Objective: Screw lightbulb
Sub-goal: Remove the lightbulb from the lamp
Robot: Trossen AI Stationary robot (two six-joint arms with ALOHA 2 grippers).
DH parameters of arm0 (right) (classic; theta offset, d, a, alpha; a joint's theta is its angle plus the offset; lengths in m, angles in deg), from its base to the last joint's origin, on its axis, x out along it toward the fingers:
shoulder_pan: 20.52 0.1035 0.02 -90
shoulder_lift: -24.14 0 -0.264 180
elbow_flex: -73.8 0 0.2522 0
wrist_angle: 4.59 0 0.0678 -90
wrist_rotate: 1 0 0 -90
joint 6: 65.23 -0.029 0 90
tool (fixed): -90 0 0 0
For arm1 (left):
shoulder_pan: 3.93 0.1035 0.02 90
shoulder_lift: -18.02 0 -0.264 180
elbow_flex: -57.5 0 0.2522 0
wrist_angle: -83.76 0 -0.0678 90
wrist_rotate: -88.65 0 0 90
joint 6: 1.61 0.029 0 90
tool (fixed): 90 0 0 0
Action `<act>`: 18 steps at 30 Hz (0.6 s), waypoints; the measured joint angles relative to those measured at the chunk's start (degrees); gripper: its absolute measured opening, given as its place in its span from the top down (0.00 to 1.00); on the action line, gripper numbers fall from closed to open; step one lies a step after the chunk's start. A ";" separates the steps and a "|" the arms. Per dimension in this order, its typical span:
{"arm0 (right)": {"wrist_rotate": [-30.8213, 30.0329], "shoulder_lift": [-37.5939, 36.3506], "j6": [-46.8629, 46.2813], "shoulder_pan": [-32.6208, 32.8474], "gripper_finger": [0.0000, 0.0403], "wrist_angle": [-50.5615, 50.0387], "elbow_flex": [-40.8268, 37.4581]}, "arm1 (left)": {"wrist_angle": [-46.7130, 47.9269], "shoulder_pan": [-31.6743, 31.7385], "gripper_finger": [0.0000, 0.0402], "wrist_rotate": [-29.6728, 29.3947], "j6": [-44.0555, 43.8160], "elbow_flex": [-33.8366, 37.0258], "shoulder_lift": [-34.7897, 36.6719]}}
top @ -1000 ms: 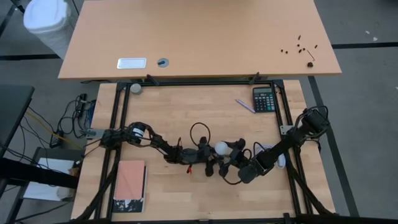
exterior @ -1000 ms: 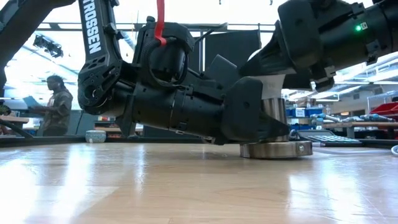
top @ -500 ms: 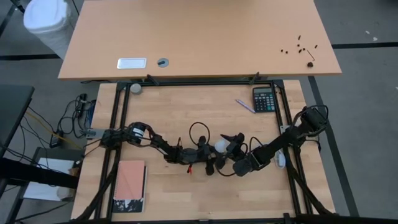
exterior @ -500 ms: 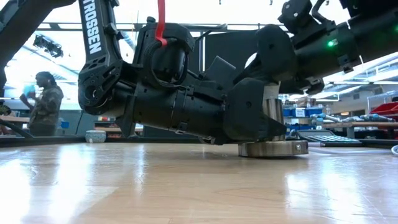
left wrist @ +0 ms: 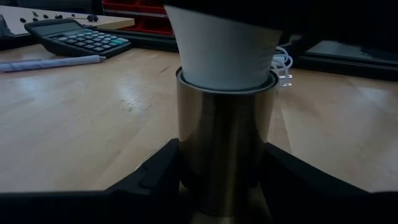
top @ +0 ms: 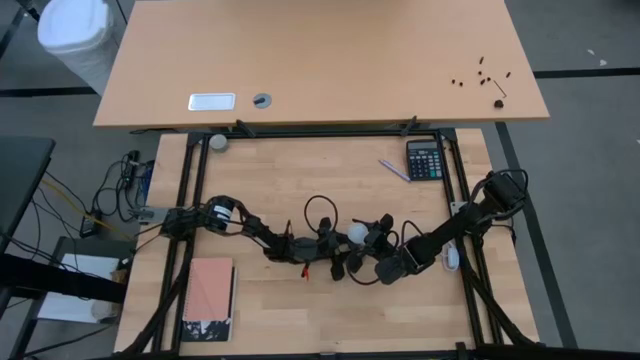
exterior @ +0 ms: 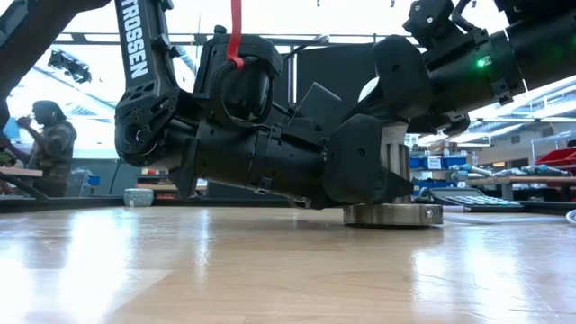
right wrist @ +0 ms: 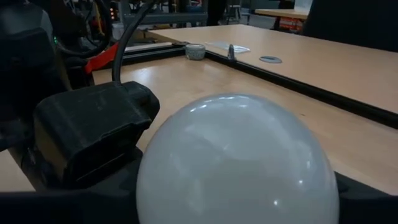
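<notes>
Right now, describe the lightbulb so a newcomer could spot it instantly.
Start at the light wooden table in the high view and find where the two dark arms meet near its middle. Between the left pincer and right pincer sits the lightbulb. It is the only smooth white globe there, its neck seated in a shiny metal socket, unlike the flat dark calculator farther back.

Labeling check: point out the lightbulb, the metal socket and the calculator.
lightbulb point(right wrist: 239, 165): right wrist view, middle of the white globe.
metal socket point(left wrist: 224, 140): left wrist view, front of the metal cylinder wall.
calculator point(top: 425, 159): high view, middle of the keypad.
</notes>
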 joint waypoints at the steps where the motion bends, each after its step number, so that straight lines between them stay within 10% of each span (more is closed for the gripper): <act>1: 0.00 0.01 0.03 0.10 0.38 -0.01 0.00 | 0.04 0.00 0.53 0.02 0.00 0.00 0.02; 18: 1.15 0.02 1.84 0.95 0.38 0.27 -0.04 | 0.33 -0.07 0.53 0.21 0.33 -0.02 0.02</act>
